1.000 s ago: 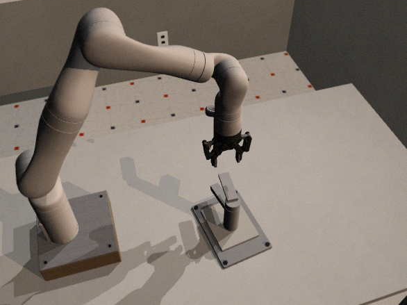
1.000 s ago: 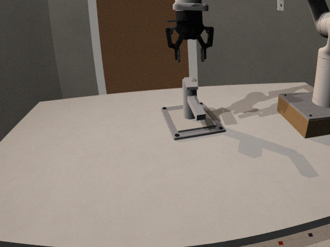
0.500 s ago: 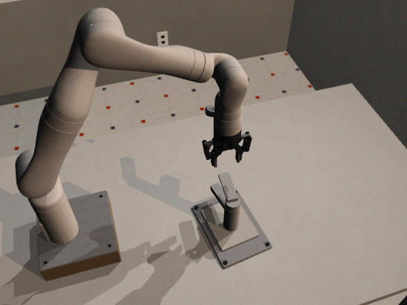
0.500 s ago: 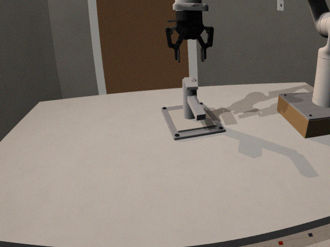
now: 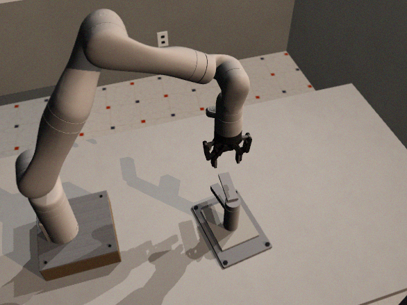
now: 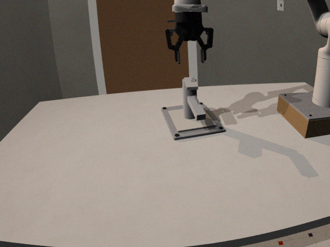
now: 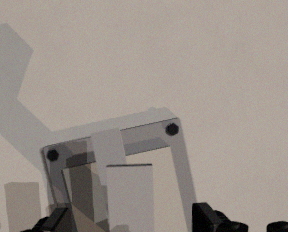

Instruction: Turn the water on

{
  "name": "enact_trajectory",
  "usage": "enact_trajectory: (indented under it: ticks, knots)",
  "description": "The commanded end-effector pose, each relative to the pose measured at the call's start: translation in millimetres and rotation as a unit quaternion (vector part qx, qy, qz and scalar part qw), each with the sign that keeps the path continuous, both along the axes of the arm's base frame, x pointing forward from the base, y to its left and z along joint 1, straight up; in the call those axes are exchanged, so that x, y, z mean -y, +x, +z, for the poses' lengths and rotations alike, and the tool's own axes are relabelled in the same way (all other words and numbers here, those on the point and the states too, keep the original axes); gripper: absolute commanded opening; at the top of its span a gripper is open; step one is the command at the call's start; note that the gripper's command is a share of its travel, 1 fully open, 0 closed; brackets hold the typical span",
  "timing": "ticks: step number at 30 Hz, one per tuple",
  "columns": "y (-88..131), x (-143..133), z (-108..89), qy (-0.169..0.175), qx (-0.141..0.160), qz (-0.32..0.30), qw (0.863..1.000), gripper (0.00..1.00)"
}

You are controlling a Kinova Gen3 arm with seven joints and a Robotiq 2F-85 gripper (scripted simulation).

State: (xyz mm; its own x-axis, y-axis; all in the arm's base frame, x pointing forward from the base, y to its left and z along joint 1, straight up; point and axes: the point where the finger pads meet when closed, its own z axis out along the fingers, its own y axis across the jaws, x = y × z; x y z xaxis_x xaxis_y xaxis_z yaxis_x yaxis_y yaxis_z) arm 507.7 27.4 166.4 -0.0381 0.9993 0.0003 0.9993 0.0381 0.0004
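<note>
The grey tap (image 5: 232, 215) stands on a square base plate (image 5: 230, 233) in the middle of the table. Its flat lever (image 5: 227, 185) lies roughly level on top of the tap body, and the spout (image 5: 219, 192) sticks out sideways. My gripper (image 5: 226, 162) hangs straight down just above the lever's end, fingers open and empty, clear of the lever. In the exterior view the lever (image 6: 192, 64) lines up between the open fingers of the gripper (image 6: 190, 59). The wrist view shows the lever's end (image 7: 129, 195) below the gripper (image 7: 131, 220) and the base plate (image 7: 119, 144).
The arm's base block (image 5: 78, 235) sits on the table left of the tap, and it also shows in the exterior view (image 6: 307, 115). A grey wall rises at the right, beyond the table's edge.
</note>
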Motion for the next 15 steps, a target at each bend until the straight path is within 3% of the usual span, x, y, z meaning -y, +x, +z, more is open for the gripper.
enact_trajectory:
  ticks: [1, 15]
  knots:
    - [0, 0, -2.5, 0.000, 0.000, 0.000, 1.000, 0.74]
    - [0, 1, -23.1, 0.000, 0.000, 0.000, 1.000, 0.74]
